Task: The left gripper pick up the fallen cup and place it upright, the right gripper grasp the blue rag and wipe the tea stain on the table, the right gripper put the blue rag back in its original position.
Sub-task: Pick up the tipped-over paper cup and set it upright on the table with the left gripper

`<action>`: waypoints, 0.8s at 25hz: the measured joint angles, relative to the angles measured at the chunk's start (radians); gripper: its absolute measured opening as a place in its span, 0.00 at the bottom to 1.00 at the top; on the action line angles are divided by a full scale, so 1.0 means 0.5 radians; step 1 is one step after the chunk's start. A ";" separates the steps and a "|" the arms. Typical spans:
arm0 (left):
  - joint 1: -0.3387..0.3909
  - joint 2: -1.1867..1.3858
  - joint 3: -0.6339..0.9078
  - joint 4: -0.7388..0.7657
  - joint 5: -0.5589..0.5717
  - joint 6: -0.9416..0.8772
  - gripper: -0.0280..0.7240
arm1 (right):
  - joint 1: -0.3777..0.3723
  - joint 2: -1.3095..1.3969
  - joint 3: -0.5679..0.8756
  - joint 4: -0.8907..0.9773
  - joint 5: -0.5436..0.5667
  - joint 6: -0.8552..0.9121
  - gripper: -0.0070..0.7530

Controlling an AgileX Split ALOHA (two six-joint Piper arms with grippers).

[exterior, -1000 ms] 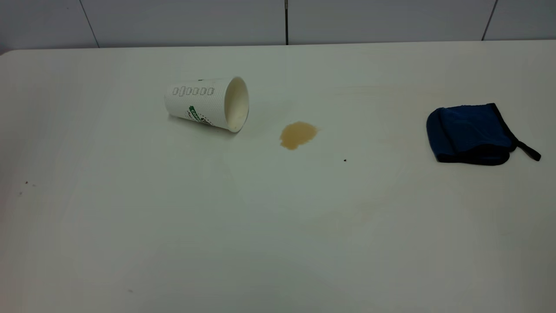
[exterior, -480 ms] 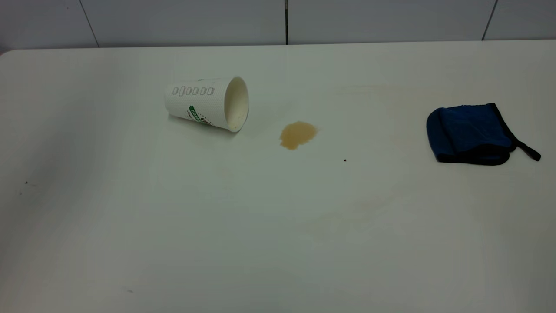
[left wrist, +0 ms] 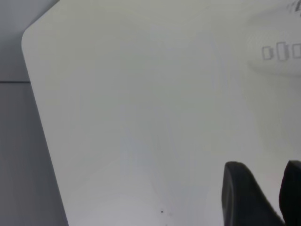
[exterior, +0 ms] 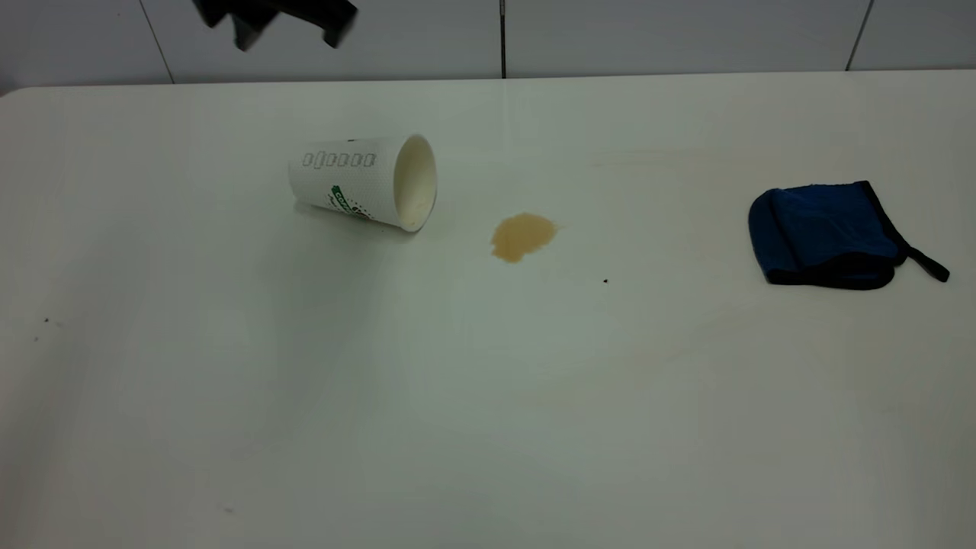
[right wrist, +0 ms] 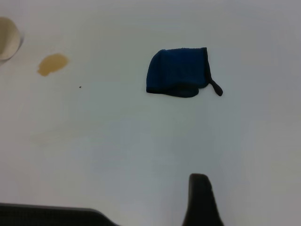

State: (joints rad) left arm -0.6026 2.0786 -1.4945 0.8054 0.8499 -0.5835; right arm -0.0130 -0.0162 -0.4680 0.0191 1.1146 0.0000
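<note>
The cup point(exterior: 358, 183) lies on its side at the table's point(exterior: 488, 396) back left, its mouth toward the tea stain point(exterior: 522, 236). My left gripper point(exterior: 286, 27) hangs open high above and behind the cup, holding nothing. In the left wrist view that gripper point(left wrist: 265, 172) shows its two dark tips apart, with the cup point(left wrist: 282, 52) farther off. The blue rag point(exterior: 827, 232) lies folded at the right. My right gripper point(right wrist: 200, 200) is out of the exterior view; its wrist view looks down on the blue rag point(right wrist: 178, 73), the tea stain point(right wrist: 52, 64) and the cup's rim point(right wrist: 8, 44).
A tiny black speck point(exterior: 605, 280) sits right of the stain. The table's rounded corner point(left wrist: 29, 37) and side edge lie near the left arm. A grey tiled wall point(exterior: 686, 34) runs behind the table's back edge.
My left gripper has come into the exterior view at the top left, above the cup. The cup, stain and rag have not moved.
</note>
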 joint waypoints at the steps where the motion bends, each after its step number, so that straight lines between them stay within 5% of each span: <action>1: -0.033 0.052 -0.050 0.019 0.006 -0.019 0.35 | 0.000 0.000 0.000 0.000 0.000 0.000 0.75; 13: -0.211 0.728 -0.690 0.212 0.148 -0.086 0.37 | 0.000 0.000 0.000 0.000 0.000 0.000 0.75; 20: -0.215 0.930 -0.862 0.228 0.170 -0.117 0.52 | 0.000 0.000 0.000 0.000 0.000 0.000 0.75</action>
State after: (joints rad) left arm -0.7101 2.5438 -1.9256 0.9194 0.9351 -0.6419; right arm -0.0130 -0.0162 -0.4680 0.0191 1.1146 0.0000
